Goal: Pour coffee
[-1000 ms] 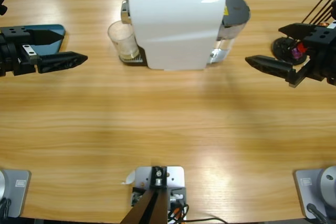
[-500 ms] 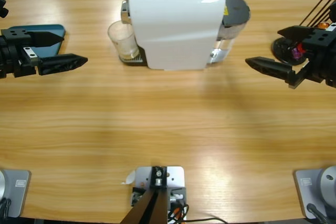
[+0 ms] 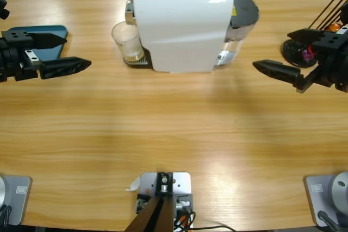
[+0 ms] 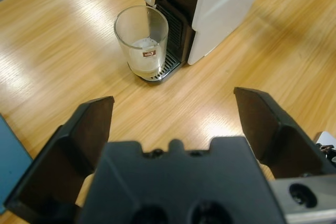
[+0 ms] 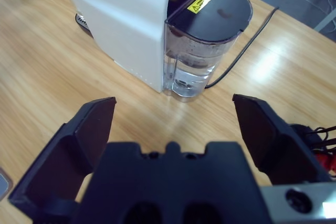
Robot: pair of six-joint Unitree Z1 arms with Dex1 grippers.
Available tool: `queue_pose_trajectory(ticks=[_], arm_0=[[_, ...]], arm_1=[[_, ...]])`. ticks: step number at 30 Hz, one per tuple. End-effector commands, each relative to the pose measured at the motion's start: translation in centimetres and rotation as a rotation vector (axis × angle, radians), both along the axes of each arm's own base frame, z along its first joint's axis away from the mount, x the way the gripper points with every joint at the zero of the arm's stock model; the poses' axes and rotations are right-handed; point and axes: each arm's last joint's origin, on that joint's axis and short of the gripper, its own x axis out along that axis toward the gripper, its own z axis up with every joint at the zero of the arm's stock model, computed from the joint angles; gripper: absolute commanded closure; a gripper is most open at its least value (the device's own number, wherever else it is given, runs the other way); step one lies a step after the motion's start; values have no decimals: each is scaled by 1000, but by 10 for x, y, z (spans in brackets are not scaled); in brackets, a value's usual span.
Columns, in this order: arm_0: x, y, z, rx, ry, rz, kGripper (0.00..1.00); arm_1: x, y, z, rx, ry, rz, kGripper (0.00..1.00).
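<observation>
Here the wooden table (image 3: 174, 134) fills nearly the whole high view, and at its upper middle stands a white coffee machine (image 3: 182, 25) with a clear water tank (image 5: 197, 69) at its right end, partly filled and capped by a dark lid bearing a yellow sticker. At the left edge of the frame the left gripper (image 3: 62, 52) points toward the middle, its jaws spread wide with nothing between them, and a blue pad (image 3: 41, 39) lies under it. At the right edge the right gripper (image 3: 291, 52) faces inward likewise, jaws wide apart and empty, with a dark round stand (image 3: 296, 50) holding thin sticks just behind it. A clear glass (image 4: 142, 40) sits on the machine's drip tray (image 4: 163, 69) under the spout, upper left of the left wrist view, well apart from both grippers. The coffee (image 4: 144, 59) is only a shallow pale layer at the bottom of that glass.
</observation>
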Motion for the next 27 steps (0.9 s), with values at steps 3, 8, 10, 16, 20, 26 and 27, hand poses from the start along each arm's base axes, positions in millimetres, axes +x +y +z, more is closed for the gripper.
queue_pose_trajectory(ticks=[3, 8, 10, 16, 20, 26, 27], arm_0=[[-2, 1, -20, 76, 29, -3, 0], [3, 4, -20, 76, 29, 29, 0], [4, 3, -20, 76, 32, 28, 0], [17, -2, -26, 100, 72, 8, 4], [39, 4, -23, 82, 76, 30, 4], [73, -7, -24, 110, 41, -190, 0], [78, -8, -24, 118, 39, -220, 0]], arm_1=[[0, 1, -18, -46, 56, -14, 0], [1, 1, -18, -47, 55, -11, 0], [0, 1, -16, -52, 43, -3, 0], [-1, 1, -12, -68, 18, 30, 0], [0, 2, -12, -71, 24, 35, 0], [3, 5, -14, -84, 38, 36, 0], [4, 6, -15, -86, 41, 36, 0]])
